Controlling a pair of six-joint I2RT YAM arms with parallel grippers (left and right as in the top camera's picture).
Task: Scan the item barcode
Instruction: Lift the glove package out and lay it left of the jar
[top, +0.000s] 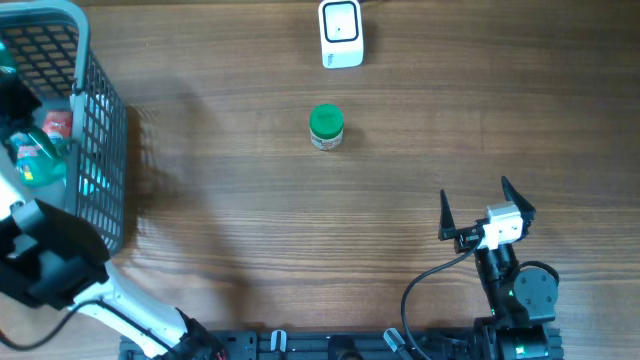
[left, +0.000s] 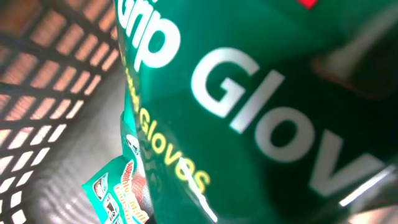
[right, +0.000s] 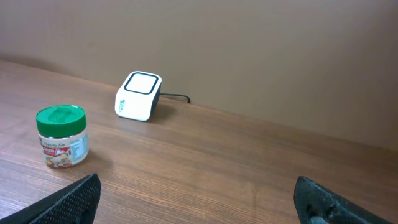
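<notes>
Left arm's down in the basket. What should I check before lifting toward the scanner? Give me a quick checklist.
1. Left claw shut: ok.
2. Grip on green glove packet: cannot tell; fingers hidden.
3. Barcode side of packet found: cannot tell; only lettering shows.
4. White square scanner uncovered: ok.
5. Green-lidded jar standing apart from scanner: ok.
6. Right claw open, empty, away from grey mesh basket: ok.

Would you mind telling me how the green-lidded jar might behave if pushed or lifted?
The jar looks rigid and squat, so it probably slides rather than tips. Knocked onto its round side, it would likely roll.
</notes>
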